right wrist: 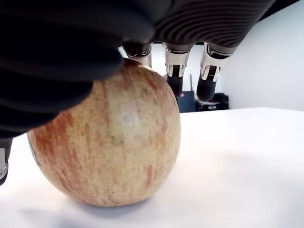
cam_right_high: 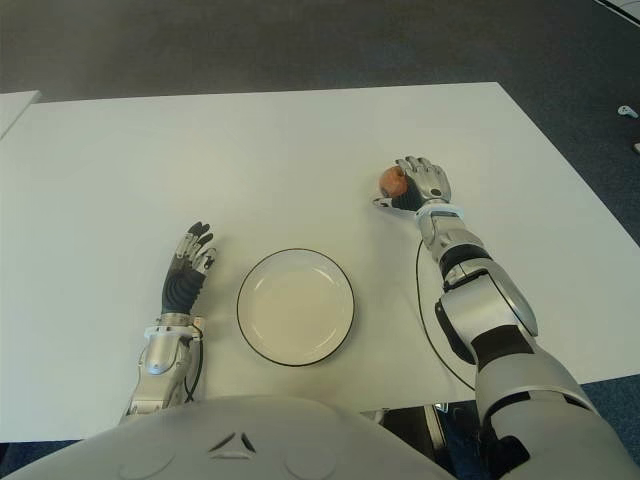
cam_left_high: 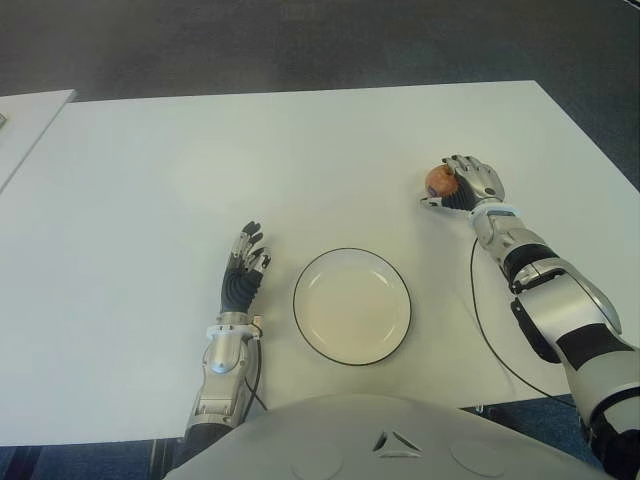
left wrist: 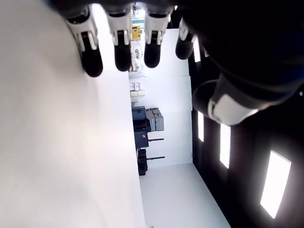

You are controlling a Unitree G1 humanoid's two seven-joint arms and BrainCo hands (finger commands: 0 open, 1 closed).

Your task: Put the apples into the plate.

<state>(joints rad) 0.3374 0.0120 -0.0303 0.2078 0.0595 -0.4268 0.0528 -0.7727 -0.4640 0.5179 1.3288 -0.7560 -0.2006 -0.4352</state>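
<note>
Apple (cam_left_high: 440, 180) sits on the white table (cam_left_high: 300, 160) at right of centre in the left eye view, with the right hand (cam_left_high: 468, 184) draped over it from the right, arm stretching down to the lower right corner. Plate (cam_left_high: 351, 305) lies below centre, bare, well apart from the apple. Left hand (cam_left_high: 245, 265) shows just left of the plate, fingers straight and slightly spread, pointing to the top of the frame, holding nothing.

Right eye view gives the same layout, shifted left: the right palm covers the apple's right side and the thumb reaches toward its lower edge.

Left wrist view shows four straight fingertips (left wrist: 121, 52) along the top edge above the table surface, thumb at right, nothing between them.

Right wrist view has the apple filling the left half, resting on the table, its skin yellow streaked with red. The palm is at its side, while three fingers (right wrist: 174, 71) hang behind it, only partly curled. No writing is readable anywhere.
</note>
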